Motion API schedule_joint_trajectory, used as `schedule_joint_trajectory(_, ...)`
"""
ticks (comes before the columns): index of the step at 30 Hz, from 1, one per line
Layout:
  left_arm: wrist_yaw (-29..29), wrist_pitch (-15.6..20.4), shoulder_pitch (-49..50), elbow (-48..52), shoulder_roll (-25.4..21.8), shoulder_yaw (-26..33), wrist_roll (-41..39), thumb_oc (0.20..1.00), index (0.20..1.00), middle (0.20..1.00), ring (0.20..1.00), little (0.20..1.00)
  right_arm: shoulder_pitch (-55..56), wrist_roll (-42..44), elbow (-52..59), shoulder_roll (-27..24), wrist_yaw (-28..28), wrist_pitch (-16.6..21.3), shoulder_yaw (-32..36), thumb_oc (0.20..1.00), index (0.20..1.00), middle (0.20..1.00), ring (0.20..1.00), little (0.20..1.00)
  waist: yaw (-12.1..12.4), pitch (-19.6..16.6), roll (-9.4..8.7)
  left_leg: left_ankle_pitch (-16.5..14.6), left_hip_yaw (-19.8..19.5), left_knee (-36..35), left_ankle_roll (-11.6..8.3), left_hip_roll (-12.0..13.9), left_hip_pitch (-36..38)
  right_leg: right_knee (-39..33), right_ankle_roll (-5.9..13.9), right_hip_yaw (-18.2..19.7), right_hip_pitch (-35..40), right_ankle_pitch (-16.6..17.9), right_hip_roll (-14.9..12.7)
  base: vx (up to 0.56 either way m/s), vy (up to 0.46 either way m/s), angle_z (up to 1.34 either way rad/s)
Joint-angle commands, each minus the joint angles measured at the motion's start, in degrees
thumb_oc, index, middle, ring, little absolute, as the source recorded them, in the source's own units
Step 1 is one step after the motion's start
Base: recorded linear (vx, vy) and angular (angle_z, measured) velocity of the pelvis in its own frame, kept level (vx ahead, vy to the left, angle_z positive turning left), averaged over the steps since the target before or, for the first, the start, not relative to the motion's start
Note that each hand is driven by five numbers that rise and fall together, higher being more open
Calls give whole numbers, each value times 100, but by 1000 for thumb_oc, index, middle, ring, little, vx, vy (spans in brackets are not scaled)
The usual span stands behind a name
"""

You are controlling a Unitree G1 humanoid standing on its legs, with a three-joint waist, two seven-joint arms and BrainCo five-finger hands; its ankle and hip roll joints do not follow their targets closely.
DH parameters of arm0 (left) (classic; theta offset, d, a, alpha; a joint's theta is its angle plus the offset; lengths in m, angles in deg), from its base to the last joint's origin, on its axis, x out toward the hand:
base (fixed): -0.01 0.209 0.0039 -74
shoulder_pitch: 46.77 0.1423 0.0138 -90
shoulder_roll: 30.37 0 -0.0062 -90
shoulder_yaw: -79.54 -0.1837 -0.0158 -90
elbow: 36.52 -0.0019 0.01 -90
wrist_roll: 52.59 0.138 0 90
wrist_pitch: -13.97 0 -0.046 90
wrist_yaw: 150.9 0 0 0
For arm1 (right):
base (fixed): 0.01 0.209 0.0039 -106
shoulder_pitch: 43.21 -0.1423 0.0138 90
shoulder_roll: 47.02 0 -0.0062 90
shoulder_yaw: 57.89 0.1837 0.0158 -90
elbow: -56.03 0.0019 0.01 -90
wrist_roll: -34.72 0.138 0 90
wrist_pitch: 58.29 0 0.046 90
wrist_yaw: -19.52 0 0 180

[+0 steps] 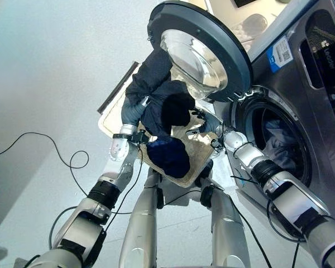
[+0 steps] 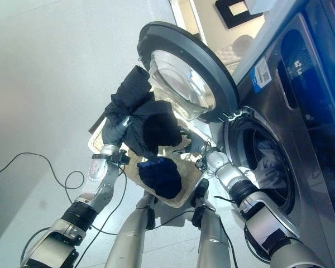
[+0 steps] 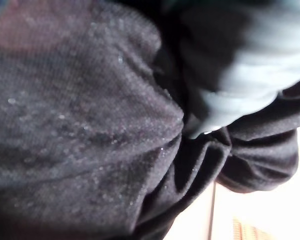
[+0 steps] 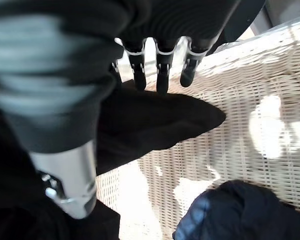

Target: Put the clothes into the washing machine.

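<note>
I am lifting a dark garment [image 1: 156, 95] above the wicker basket [image 1: 198, 146] with my left hand [image 1: 135, 109], whose fingers are buried in the cloth (how they are set I cannot tell). The washing machine's drum opening [image 1: 276, 142] is lying off to my right. My right hand [image 1: 204, 124], nearer it, is touching the garment's lower edge with fingers [image 4: 161, 70] nearly straight

A dark, bunched garment [image 1: 159, 92] hangs lifted above the basket [image 1: 196, 146], beside the washer's [image 2: 301, 139] open round door [image 2: 187, 70]. A navy garment [image 1: 168, 156] lies crumpled in the basket's near end. Pale-blue cloth [image 1: 279, 146] already lies inside the drum.
</note>
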Motion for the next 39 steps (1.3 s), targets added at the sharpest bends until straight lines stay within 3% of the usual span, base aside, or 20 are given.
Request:
schedule_joint_trajectory(1,-259,24,-127,921,282,-43,-194,200,200,200,200,200,-476,77,118,-142,314,148,226,1000,1000,1000,1000,1000,89,-97,446,-770,337,657,-284,-158,-93,-82,664,-73,121,-5,-25,9,-8,9)
schedule_joint_trajectory(11,-539,-323,-163,1157,423,-207,-648,200,200,200,200,200,-824,-290,91,29,186,-24,-41,1000,1000,1000,1000,1000,142,-97,511,-750,331,663,-227,-207,-50,-76,648,-94,148,50,-59,0,2,2)
schedule_joint_trajectory(17,-701,-395,-162,1319,573,-314,-887,200,200,200,200,200,-913,-376,-38,196,-79,125,-256,1000,1000,1000,1000,1000,197,-97,546,-732,323,671,-204,-224,-55,-81,643,-159,165,86,-112,-2,-2,4)
schedule_joint_trajectory(24,-614,-492,-259,1424,711,-396,-987,200,200,200,200,200,-1010,483,12,545,-830,374,-296,1000,1000,1000,1000,1000,263,-97,564,-720,317,676,-205,-248,-39,-66,643,-239,201,96,-160,0,0,0)
schedule_joint_trajectory(30,-692,-591,-296,1391,820,-415,-1132,200,200,200,200,200,-906,1446,233,742,-1649,250,-292,1000,1000,1000,1000,1000,255,-97,521,-706,353,689,-217,-208,-29,-34,634,-288,202,93,-188,0,0,0)
schedule_joint_trajectory(39,-593,-778,-431,1269,937,-483,-1339,200,200,200,200,200,-783,2477,305,924,-1585,527,12,1000,1000,1000,1000,1000,186,-97,477,-691,403,710,-226,-176,-55,-72,631,-256,186,128,-170,0,0,0)
